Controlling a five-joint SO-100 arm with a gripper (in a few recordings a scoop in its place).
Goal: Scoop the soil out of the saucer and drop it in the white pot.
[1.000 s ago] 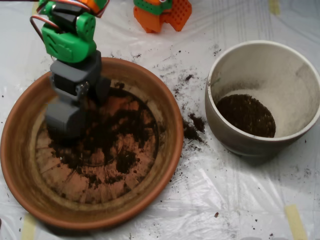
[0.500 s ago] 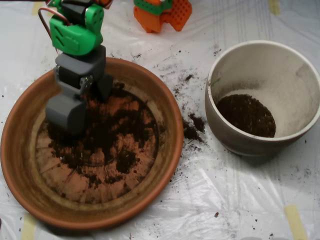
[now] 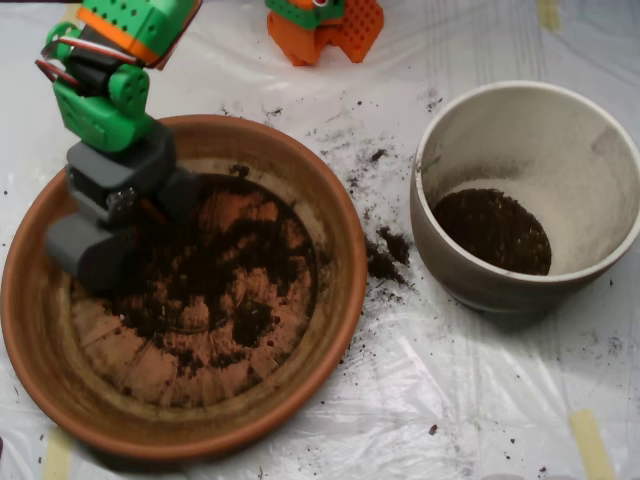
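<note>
The terracotta saucer (image 3: 335,215) fills the left half of the overhead view. Dark crumbly soil (image 3: 215,270) lies spread over its ridged base, thickest in the upper middle. My grey scoop (image 3: 135,235) is down inside the saucer at its left side. It is open, one half low near the left rim and the other half in the soil beside it. The green arm rises from it toward the top left. The white pot (image 3: 590,130) stands at the right, apart from the saucer, with a patch of soil (image 3: 490,230) on its bottom.
Clear plastic sheet covers the table. Spilled soil (image 3: 385,255) lies between saucer and pot, with crumbs scattered toward the top. An orange gripper of another arm is at the top centre. Tape strips (image 3: 590,445) mark the lower corners.
The scoop and arm have shifted a little to the left, toward the saucer's left rim, staying low in the dish.
</note>
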